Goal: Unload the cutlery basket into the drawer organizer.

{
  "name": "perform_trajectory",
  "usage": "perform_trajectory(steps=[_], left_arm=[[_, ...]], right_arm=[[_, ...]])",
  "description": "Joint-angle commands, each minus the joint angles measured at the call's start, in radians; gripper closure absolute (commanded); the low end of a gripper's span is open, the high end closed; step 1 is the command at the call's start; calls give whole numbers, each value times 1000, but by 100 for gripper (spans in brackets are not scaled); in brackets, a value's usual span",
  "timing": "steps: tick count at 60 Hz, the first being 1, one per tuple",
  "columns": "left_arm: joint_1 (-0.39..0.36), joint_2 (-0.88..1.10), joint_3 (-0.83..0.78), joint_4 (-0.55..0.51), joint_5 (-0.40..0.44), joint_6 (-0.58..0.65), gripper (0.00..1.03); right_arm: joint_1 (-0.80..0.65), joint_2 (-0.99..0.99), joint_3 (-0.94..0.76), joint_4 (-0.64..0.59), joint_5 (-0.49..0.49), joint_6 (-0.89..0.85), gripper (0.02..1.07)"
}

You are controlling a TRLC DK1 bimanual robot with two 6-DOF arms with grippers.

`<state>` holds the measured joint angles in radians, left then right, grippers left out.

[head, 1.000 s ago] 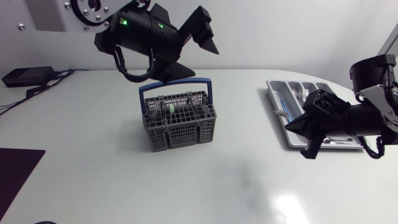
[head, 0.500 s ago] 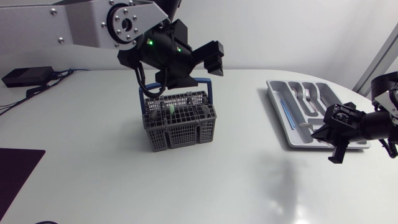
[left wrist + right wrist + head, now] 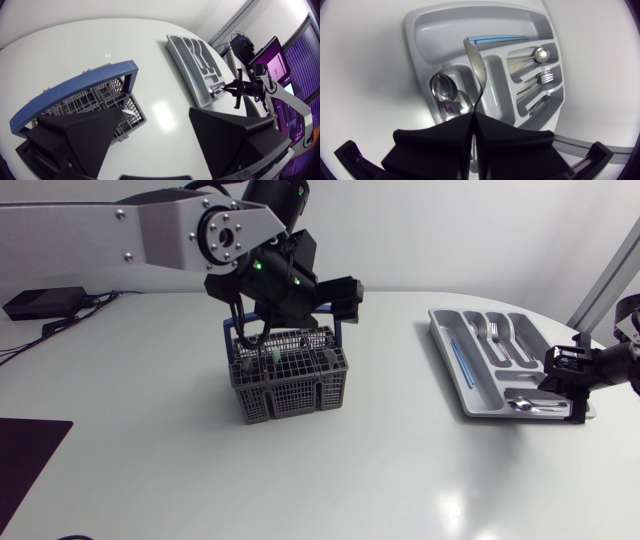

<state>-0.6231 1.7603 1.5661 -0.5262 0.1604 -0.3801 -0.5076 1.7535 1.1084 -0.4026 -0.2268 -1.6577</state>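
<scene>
The right gripper (image 3: 473, 116) is pinched fully shut on the thin end of a steel utensil (image 3: 475, 65). It is a spoon. The utensil reaches ahead of the gripper over the drawer organizer (image 3: 415, 50), above the divider beside the compartment where at least three spoons (image 3: 442, 87) lie. If it were let go from here, I think it could land across that divider rather than in a slot, and so thin a hold might let it swing or slip early. The left gripper (image 3: 157, 114) hangs wide open and empty, with the cutlery basket (image 3: 90, 102) under and beside one finger and its blue handle (image 3: 75, 82) just ahead. A descent from there could catch the handle and tip or drag the basket on the surface (image 3: 150, 430). I count one basket, one organizer and one utensil in the grip. In the organizer there are at least three spoons, two blue sticks (image 3: 497, 38) in the long compartment, and at least one fork (image 3: 545, 77). The pieces left in the basket are few, about three.
</scene>
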Motion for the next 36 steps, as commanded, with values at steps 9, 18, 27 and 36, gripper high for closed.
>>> perform_trajectory(steps=[9, 18, 27, 36], left_arm=[[-15, 34, 9, -24, -42, 99, 9], [-29, 47, 12, -37, -65, 133, 9], [-44, 64, 22, -67, -79, 127, 9], [-69, 99, 54, -133, -104, 58, 9]], right_arm=[[-26, 72, 27, 85, 41, -134, 90], [-32, 107, 11, 134, 64, -155, 86], [-45, 109, -5, 160, 61, -162, 79], [-55, 84, -27, 183, 44, -162, 69]])
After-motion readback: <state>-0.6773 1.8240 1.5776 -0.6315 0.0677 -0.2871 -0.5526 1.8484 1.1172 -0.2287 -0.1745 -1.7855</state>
